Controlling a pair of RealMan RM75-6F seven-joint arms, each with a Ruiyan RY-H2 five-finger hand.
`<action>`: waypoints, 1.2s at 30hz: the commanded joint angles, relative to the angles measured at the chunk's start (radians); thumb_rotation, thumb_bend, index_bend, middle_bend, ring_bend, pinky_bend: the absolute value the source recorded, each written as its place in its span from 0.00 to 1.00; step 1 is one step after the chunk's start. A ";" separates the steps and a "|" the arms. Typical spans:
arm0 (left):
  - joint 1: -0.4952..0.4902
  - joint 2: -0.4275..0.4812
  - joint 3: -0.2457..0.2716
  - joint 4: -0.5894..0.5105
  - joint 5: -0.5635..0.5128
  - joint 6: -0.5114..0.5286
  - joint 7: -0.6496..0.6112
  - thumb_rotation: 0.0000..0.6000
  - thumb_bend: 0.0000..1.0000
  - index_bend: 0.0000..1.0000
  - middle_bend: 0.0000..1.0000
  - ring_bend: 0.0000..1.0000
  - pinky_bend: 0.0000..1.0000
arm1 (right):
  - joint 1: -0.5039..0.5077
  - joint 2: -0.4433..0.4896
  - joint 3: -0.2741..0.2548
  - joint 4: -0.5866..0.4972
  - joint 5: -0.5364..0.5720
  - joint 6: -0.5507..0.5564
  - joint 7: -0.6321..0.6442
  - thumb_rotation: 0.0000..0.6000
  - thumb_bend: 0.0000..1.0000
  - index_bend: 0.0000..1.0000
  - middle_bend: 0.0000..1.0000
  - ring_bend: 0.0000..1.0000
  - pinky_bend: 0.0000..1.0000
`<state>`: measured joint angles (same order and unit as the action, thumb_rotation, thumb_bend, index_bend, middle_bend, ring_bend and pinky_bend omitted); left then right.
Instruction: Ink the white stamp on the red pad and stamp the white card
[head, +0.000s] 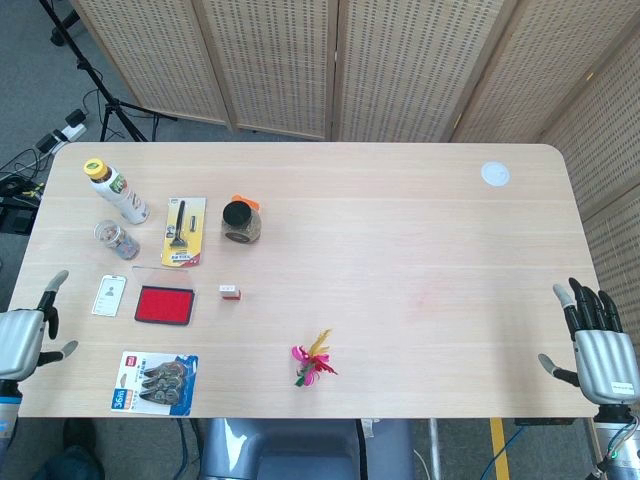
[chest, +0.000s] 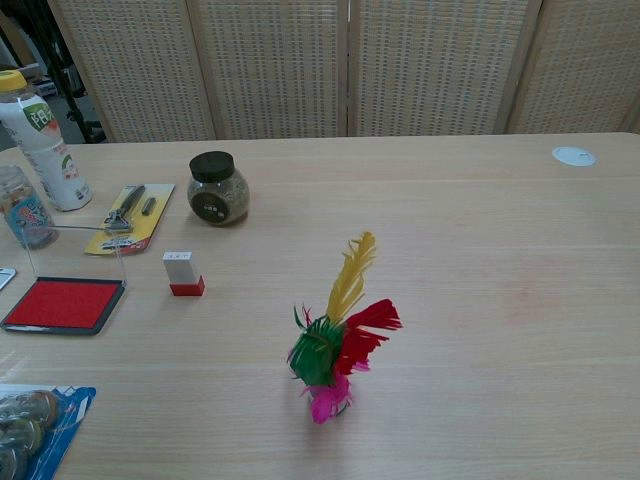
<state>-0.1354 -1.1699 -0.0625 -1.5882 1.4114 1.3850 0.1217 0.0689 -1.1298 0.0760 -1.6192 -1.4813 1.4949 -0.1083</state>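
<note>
Overhead view of a wooden table (head: 400, 250): nothing is started; the white stamp (head: 231, 292) stands upright at nine o'clock from centre, untouched, just at three o'clock of the open red pad (head: 165, 304); the white card (head: 109, 295) lies at nine o'clock of the pad. The left hand (head: 22, 340) moves in from one table edge and the right hand (head: 600, 352) waits off the opposite one, fingers apart, empty; picking up, inking and stamping all remain.
</note>
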 joint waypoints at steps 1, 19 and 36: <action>-0.025 -0.018 -0.009 0.016 -0.002 -0.028 -0.040 1.00 0.08 0.16 1.00 1.00 0.97 | 0.001 0.002 0.002 -0.001 0.004 -0.003 0.005 1.00 0.00 0.00 0.00 0.00 0.00; -0.340 -0.130 -0.175 -0.117 -0.310 -0.333 0.232 1.00 0.12 0.43 1.00 1.00 0.97 | 0.013 0.027 0.014 0.002 0.040 -0.045 0.071 1.00 0.00 0.00 0.00 0.00 0.00; -0.473 -0.338 -0.166 0.052 -0.470 -0.378 0.331 1.00 0.23 0.48 1.00 1.00 0.97 | 0.024 0.039 0.019 0.008 0.064 -0.078 0.110 1.00 0.00 0.00 0.00 0.00 0.00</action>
<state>-0.6024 -1.5012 -0.2302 -1.5425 0.9478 1.0087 0.4471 0.0921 -1.0914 0.0950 -1.6115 -1.4182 1.4185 0.0002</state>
